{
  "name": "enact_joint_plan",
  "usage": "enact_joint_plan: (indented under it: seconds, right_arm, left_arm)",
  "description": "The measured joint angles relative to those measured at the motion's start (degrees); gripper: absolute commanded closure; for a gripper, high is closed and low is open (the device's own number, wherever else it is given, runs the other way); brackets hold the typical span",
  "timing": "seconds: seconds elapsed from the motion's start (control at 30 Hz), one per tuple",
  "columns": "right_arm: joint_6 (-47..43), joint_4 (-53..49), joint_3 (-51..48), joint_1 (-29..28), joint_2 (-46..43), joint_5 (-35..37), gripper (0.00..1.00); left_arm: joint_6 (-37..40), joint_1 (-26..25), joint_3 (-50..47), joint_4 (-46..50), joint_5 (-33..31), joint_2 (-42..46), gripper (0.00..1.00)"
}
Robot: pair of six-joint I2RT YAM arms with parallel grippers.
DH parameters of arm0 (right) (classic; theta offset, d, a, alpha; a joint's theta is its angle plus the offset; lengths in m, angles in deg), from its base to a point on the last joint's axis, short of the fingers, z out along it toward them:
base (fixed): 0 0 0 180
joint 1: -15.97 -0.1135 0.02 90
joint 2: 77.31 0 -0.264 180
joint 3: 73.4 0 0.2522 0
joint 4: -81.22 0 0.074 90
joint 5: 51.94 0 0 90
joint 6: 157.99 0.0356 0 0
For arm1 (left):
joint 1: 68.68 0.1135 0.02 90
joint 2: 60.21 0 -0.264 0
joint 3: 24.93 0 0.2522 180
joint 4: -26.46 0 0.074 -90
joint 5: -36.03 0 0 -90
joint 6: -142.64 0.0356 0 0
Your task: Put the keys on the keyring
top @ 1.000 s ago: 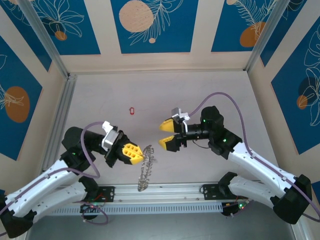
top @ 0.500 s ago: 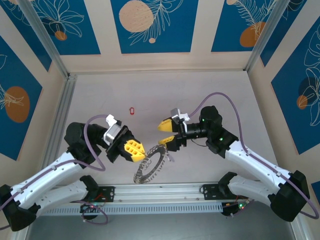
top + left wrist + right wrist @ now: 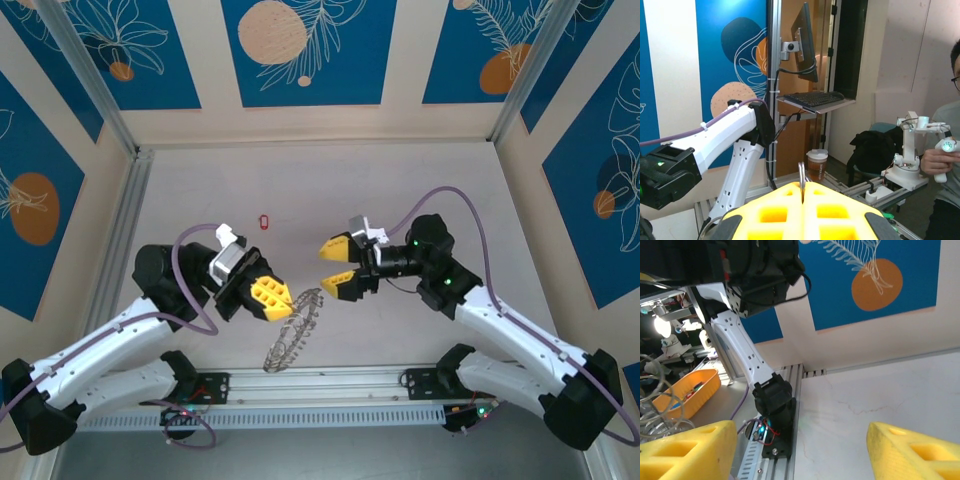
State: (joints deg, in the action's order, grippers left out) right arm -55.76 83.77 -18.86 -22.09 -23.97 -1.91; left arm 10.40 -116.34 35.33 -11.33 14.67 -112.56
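Note:
My left gripper point(image 3: 273, 297) is shut on the keyring point(image 3: 293, 331), a grey ring fringed with silver loops that hangs tilted above the table's front edge. In the left wrist view the ring's thin edge point(image 3: 802, 176) sticks up from between the closed yellow fingers point(image 3: 830, 210). My right gripper point(image 3: 338, 268) stands open just right of the ring's upper end, with nothing between its fingers point(image 3: 687, 450). The key point(image 3: 264, 221), a tiny red oval, lies alone on the table behind the left gripper.
An aluminium rail point(image 3: 320, 385) runs along the near edge under the ring. The left arm's base point(image 3: 773, 399) sits on that rail. Frame posts and walls close in the table on the left, back and right.
The left gripper has turned the keyring, which showed its open face half a second ago and now shows nearly edge-on. The right gripper has drawn slightly back from the ring.

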Motion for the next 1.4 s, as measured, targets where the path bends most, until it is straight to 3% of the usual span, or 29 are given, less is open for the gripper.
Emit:
enact_joint_plan:
  seconds: [0.33,0.97,1.17,1.27,1.4]
  right_arm:
    - [-0.02,1.18,-0.09,-1.4,-9.07,3.48,0.36]
    - [-2.23,3.96,2.69,-9.38,-8.13,7.28,0.44]
    - [-4.46,3.96,3.43,-12.09,-6.8,9.84,0.47]
    - [-5.16,3.93,4.24,-12.61,-5.7,10.73,0.53]
    - [-6.27,3.98,4.92,-13.29,-4.79,12.15,0.68]
  left_arm:
    - [0.81,0.02,0.07,1.07,-2.54,-1.22,1.0]
    - [5.01,0.17,0.07,4.98,-7.89,-0.39,1.0]
    - [9.6,0.17,0.07,11.32,-10.38,-0.24,1.0]
    - [11.26,0.17,0.07,13.88,-11.26,-0.24,1.0]
    - [12.96,0.17,0.07,16.26,-11.93,-0.22,1.0]
